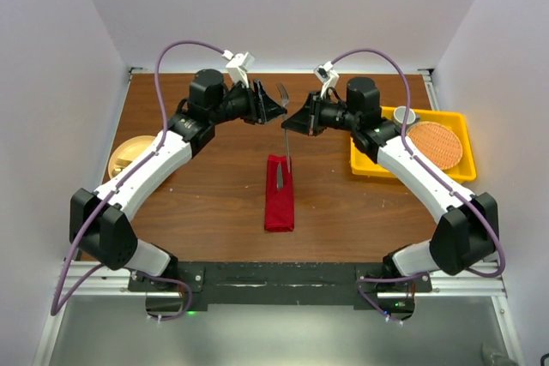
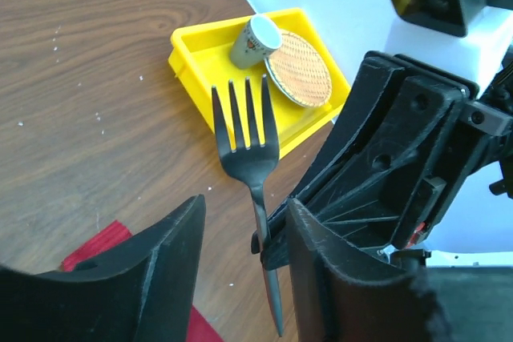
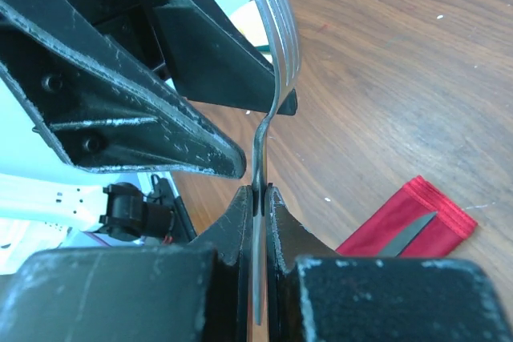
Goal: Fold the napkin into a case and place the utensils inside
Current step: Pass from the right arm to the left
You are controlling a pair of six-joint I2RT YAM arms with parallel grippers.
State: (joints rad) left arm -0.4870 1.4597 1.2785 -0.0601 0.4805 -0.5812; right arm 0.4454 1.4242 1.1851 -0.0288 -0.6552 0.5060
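The napkin lies folded as a narrow deep-red case (image 1: 279, 199) at the table's middle, with a knife blade (image 1: 280, 175) sticking out of its far end. My right gripper (image 3: 260, 194) is shut on the handle of a silver fork (image 3: 272, 78), held upright above the table beyond the case. My left gripper (image 2: 244, 238) is open. Its fingers (image 2: 160, 266) stand on both sides of the fork (image 2: 247, 138) with a gap on the left side. The case (image 3: 409, 226) and the knife (image 3: 407, 232) also show in the right wrist view.
A yellow tray (image 1: 459, 122) at the right holds a round orange woven mat (image 1: 435, 145) and a small cup (image 1: 404, 115). A round wooden dish (image 1: 129, 156) sits at the left edge. Both arms meet over the far middle of the table.
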